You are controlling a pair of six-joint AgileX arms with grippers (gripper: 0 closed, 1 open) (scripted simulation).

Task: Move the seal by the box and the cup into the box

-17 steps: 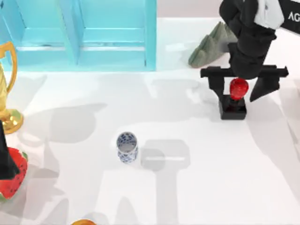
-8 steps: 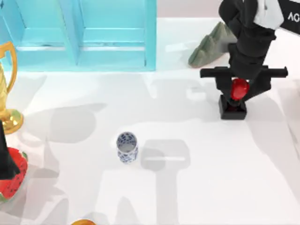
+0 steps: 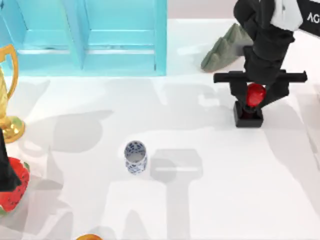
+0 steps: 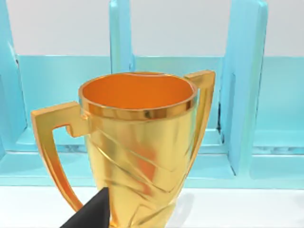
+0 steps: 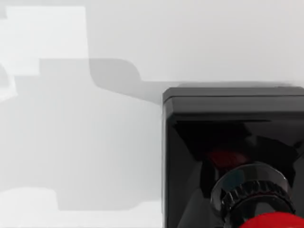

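At the table's left edge stands a gold trophy [image 3: 7, 95], with my left arm [image 3: 6, 165] parked just below it; whether its fingers are spread or together cannot be told. The turquoise box [image 3: 85, 37] lies at the back of the white table [image 3: 210, 190]. The cup [image 3: 135, 157] stands upright in the open, well to the left of the right gripper [image 3: 255, 95]. That gripper is clamped on the seal [image 3: 251, 102], its fingers closed against the red knob, black base on the table. A grey rock-like piece [image 3: 224, 50] lies just behind and left of it.
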